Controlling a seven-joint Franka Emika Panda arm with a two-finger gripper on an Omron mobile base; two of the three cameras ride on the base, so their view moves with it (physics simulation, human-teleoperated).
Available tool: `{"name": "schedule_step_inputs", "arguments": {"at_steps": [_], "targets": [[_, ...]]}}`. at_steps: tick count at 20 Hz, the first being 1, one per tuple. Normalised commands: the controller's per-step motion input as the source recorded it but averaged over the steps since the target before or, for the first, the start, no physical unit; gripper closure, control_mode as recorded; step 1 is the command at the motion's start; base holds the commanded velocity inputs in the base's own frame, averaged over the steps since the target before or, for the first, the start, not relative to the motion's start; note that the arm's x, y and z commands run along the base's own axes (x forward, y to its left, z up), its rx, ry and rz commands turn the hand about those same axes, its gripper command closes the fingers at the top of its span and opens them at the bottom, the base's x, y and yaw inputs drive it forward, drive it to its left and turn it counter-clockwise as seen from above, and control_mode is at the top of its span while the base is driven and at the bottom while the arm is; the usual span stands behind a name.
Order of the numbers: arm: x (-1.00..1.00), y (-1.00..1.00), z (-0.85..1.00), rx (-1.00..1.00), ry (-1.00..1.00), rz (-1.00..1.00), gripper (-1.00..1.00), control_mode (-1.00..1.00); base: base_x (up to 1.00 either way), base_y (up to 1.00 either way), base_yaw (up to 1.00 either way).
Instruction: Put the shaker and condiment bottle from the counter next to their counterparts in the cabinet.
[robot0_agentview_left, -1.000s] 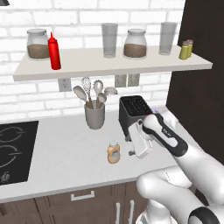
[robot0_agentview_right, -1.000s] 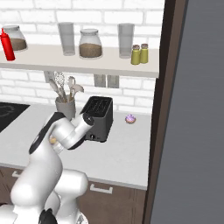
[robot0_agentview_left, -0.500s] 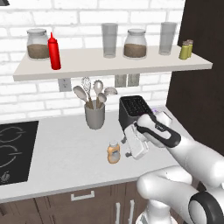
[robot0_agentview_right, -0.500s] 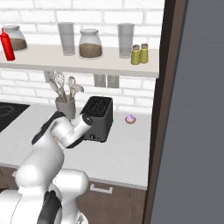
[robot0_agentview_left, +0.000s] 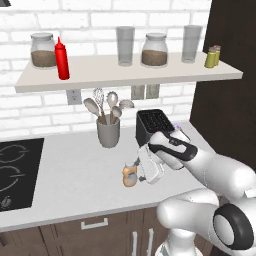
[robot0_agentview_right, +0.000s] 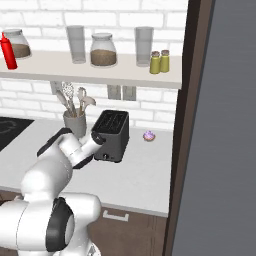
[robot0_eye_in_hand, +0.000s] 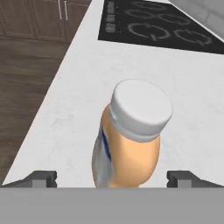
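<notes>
The squat orange-tan condiment bottle (robot0_agentview_left: 130, 176) (robot0_eye_in_hand: 131, 140) with its pale cap stands upright on the white counter (robot0_agentview_left: 70, 187) near the front edge. My gripper (robot0_agentview_left: 139, 171) (robot0_eye_in_hand: 113, 177) is open and low beside it, with a dark fingertip on each side of the bottle and a clear gap to both. Up on the beige open shelf (robot0_agentview_left: 125, 75) (robot0_agentview_right: 100, 72), two olive-yellow shakers (robot0_agentview_left: 212, 57) (robot0_agentview_right: 160, 61) stand together at the right end. The tall red squeeze bottle (robot0_agentview_left: 62, 59) (robot0_agentview_right: 8, 51) stands at the left end.
A black toaster (robot0_agentview_left: 155, 125) (robot0_agentview_right: 112, 135) sits just behind my hand, with a grey utensil holder (robot0_agentview_left: 108, 132) to its left. The black hob (robot0_agentview_left: 15, 170) (robot0_eye_in_hand: 162, 26) lies further left. Jars and glasses line the shelf. A dark tall panel (robot0_agentview_right: 220, 125) borders the right.
My hand has slid left toward the condiment bottle, bringing the open fingers around it. The bottle has not moved.
</notes>
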Motion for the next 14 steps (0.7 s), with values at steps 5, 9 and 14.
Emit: {"name": "schedule_step_inputs", "arguments": {"at_steps": [5,9,14], "targets": [[-0.01,0.16,-0.37,0.00,0.00,-0.01,-1.00,-1.00,0.00,0.00,0.00],[0.00,0.16,-0.40,0.00,0.00,0.00,-1.00,-1.00,0.00,0.00,0.00],[0.00,0.18,-0.39,0.00,0.00,0.00,1.00,-1.00,0.00,0.00,0.00]]}}
